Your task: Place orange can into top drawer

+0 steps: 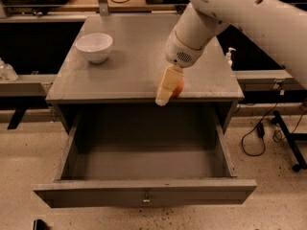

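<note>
The orange can (178, 87) is a small round orange ball on the grey cabinet top (129, 66), near its front edge. It is mostly hidden behind my gripper (165, 89), whose cream-coloured fingers point down in front of it. The white arm reaches in from the upper right. The top drawer (144, 195) is pulled fully open below the cabinet top. It is empty inside, with a small metal knob (147, 199) at the centre of its front.
A white bowl (94, 46) stands at the back left of the cabinet top. A small white bottle (230, 56) sits to the right of the cabinet. Cables and a black stand foot (288, 143) lie on the floor at the right.
</note>
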Motion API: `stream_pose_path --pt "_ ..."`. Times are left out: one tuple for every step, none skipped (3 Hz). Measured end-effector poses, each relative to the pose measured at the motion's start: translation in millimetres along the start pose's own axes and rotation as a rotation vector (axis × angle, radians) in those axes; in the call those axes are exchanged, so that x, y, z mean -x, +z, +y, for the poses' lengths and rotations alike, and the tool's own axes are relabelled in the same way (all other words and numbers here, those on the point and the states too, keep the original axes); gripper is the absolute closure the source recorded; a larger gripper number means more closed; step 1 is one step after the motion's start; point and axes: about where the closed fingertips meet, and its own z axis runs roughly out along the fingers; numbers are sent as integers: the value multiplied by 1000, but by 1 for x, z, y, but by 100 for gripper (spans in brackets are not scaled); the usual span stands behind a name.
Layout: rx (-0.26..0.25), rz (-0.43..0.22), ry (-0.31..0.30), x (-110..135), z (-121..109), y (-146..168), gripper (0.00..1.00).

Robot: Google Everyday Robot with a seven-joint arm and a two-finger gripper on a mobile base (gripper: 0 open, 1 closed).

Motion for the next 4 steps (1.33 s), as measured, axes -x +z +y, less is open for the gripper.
stream_pose_path --pt "-11 15 48 -9 -14 19 0" --pt "-14 22 64 -12 -18 29 18" --pt "-8 -32 39 -16 -8 28 49" --pt "1 -58 15 -24 1 23 72"
